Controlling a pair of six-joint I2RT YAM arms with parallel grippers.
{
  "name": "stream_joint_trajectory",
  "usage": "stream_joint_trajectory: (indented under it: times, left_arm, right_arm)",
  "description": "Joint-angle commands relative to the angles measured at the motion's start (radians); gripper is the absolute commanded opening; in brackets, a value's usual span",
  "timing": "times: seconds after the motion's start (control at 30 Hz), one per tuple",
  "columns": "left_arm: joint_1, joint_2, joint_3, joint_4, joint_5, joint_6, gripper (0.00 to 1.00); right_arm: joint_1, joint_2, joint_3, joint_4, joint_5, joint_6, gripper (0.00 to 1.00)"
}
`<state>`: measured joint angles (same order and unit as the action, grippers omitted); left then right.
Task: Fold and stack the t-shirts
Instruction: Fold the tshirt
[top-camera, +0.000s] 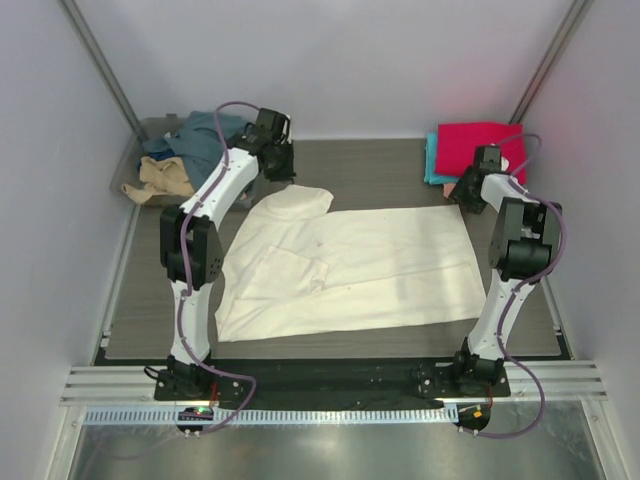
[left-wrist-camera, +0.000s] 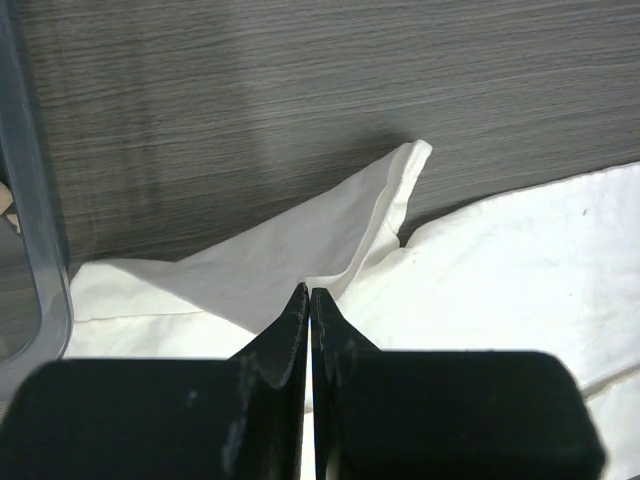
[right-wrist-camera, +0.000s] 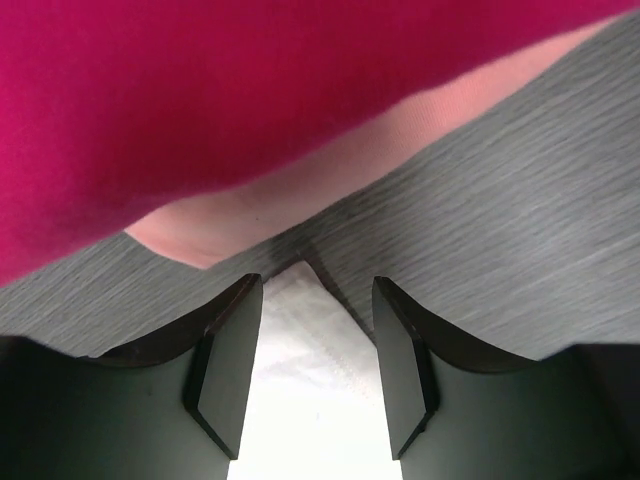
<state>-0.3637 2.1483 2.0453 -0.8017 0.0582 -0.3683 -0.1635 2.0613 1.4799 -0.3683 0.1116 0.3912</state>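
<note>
Top view, bench centre: large cream soft-cloth t-shirt (top-camera: 370, 270) lies spread out, mostly flat. One sleeve is turned over at 11 o'clock, and a small flap sits on the body at 9 o'clock. No full fold is made yet.

Done so far, by the look of it: a squared stack at 1 o'clock on the dark grey wood-grain bench (top-camera: 380, 165). It has a folded magenta-red t-shirt (top-camera: 480, 140) on top and a teal t-shirt (top-camera: 432, 160) showing at its 9 o'clock edge. The right wrist view adds a salmon-pink t-shirt (right-wrist-camera: 300, 200) edge under the magenta.

Left to do: the cream shirt, plus a crumpled slate-blue t-shirt (top-camera: 205, 135) and tan t-shirt (top-camera: 165, 178) heaped in the clear plastic bin (top-camera: 125, 180) at 10 o'clock. Judged roughly half through.

Left end effector (left-wrist-camera: 310, 292): fingers pressed together at the shirt's 11 o'clock corner. A tented ridge of cream cloth runs right to the tips, so it looks to be pinching the sleeve.

Right end effector (right-wrist-camera: 317, 285): fingers spread, straddling the shirt's 1 o'clock corner, just short of the stack. No pinch is visible.

Textures: cream cloth is matte, thin and limp, with soft creases and a stitched hem. The bench is hard with a fine grain.
</note>
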Motion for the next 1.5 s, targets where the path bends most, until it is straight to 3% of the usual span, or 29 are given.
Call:
stream_joint_trajectory:
  times: [0.0,0.37,0.47,0.6,0.77,0.9,1.2,1.47]
  left_arm:
    - [0.000,-0.067,-0.005,0.009,0.031,-0.012,0.00]
    - [0.000,-0.071,-0.023,0.019,0.031,-0.018,0.00]
    - [0.000,-0.073,-0.028,0.022,0.028,-0.020,0.00]
    - [-0.001,-0.073,-0.031,0.027,0.028,-0.024,0.00]
    - [0.000,-0.088,-0.025,0.016,0.008,-0.021,0.00]
    - [0.000,-0.146,-0.048,-0.048,-0.050,-0.023,0.00]
    - [-0.023,-0.436,-0.339,-0.045,-0.084,-0.064,0.00]
    - [-0.105,-0.629,-0.505,-0.093,-0.144,-0.115,0.00]
  right_arm:
    - [0.009,0.010,0.048,0.020,0.030,-0.023,0.53]
    - [0.036,0.028,0.025,0.031,0.030,-0.023,0.45]
    - [0.038,0.028,0.023,0.034,0.034,-0.026,0.38]
    - [0.039,0.030,0.026,0.032,0.036,-0.032,0.16]
    - [0.038,0.017,0.030,0.031,0.031,-0.035,0.03]
    - [0.038,-0.033,0.013,0.020,0.004,-0.020,0.01]
    - [0.039,-0.210,-0.091,0.014,-0.021,-0.008,0.01]
    - [0.039,-0.320,-0.203,0.011,-0.017,-0.011,0.01]
